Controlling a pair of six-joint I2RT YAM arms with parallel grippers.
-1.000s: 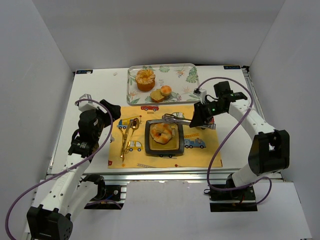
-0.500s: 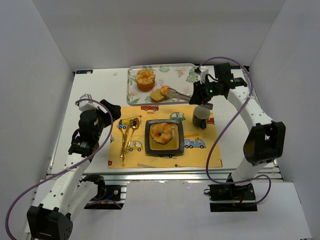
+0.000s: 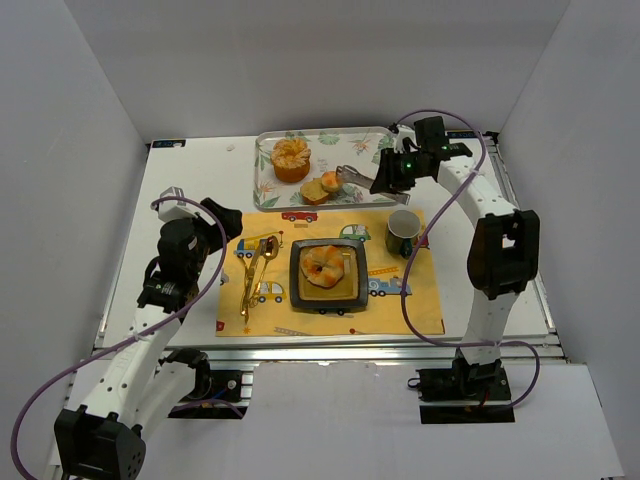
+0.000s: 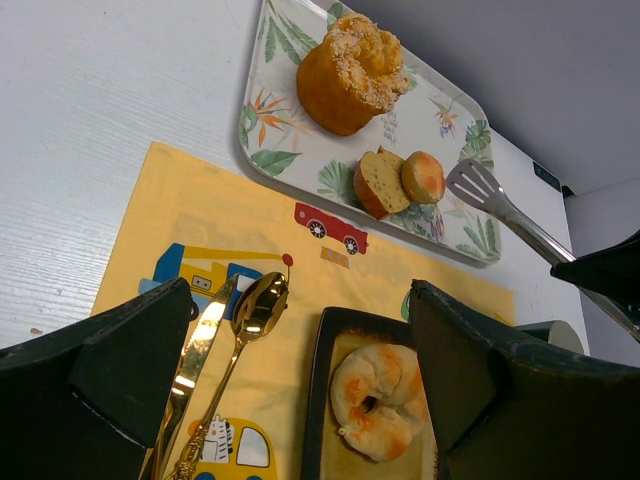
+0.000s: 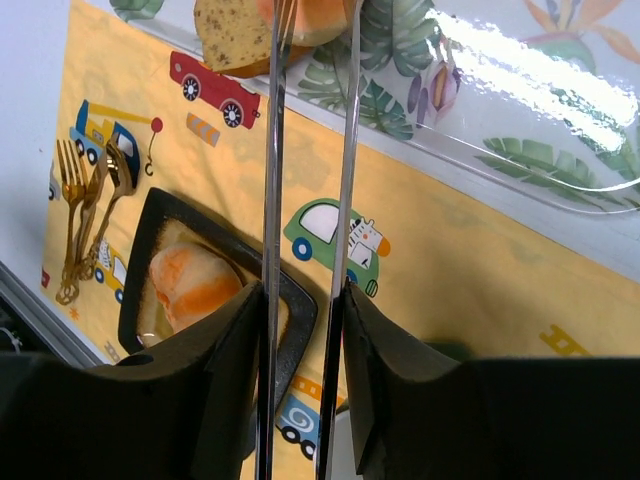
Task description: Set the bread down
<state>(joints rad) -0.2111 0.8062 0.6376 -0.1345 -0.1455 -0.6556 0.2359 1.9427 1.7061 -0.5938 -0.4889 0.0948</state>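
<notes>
One bread roll [image 3: 326, 265] [image 4: 380, 400] [image 5: 190, 285] lies on the dark square plate [image 3: 296, 285] on the yellow mat. A second, smaller bread roll [image 3: 332, 181] [image 4: 424, 176] [image 5: 315, 15] sits on the leaf-print tray [image 3: 370, 150] against a tan slice [image 3: 314, 190]. My right gripper [image 3: 385, 178] [image 5: 305, 300] is shut on metal tongs [image 3: 355, 177] [image 4: 490, 195] [image 5: 272, 200]. The tongs' two arms stand apart, and their tips reach the tray roll from its right. My left gripper [image 3: 225, 222] [image 4: 300, 330] hangs open and holds nothing, left of the mat.
A frilly orange muffin [image 3: 291, 158] stands at the tray's left end. A green mug [image 3: 403, 231] is on the mat's right part, right of the plate. Gold cutlery [image 3: 255, 270] lies left of the plate. White walls close in on three sides.
My right arm swung the tongs from over the plate back to the tray, and their tips have come up beside the small roll. The mug is uncovered. The left arm stayed still.
</notes>
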